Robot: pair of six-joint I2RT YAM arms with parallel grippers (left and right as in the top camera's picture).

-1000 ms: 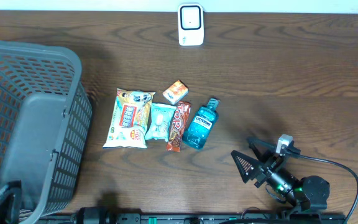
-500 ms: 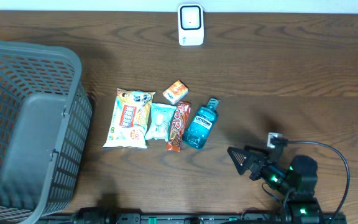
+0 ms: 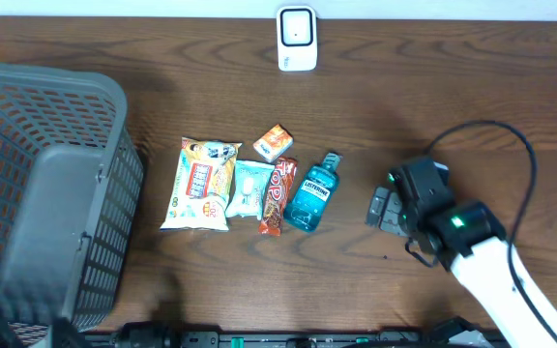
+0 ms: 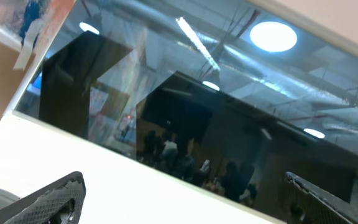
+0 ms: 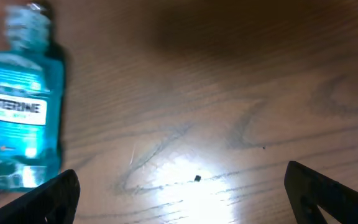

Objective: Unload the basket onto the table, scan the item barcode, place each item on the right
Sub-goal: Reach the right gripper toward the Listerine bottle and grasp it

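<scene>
A: Where's the clear blue plastic mouthwash bottle (image 3: pixel 309 193)?
B: Lying flat on the brown wooden desk (image 3: pixel 453 106). The right hand (image 3: pixel 380 208) hangs near it, fingers spread, holding nothing; the left hand (image 4: pixel 185 202) is spread too.

Goods on the table: five, all on the fingertip side of the right gripper (image 3: pixel 380 208). One blue mouthwash bottle (image 3: pixel 310 193), one red bar (image 3: pixel 278 196), one pale packet (image 3: pixel 249 188), one large snack bag (image 3: pixel 201 184), one small orange box (image 3: pixel 273 142). Grey basket (image 3: pixel 114 222): one. White scanner (image 3: pixel 297 39): one.
</scene>
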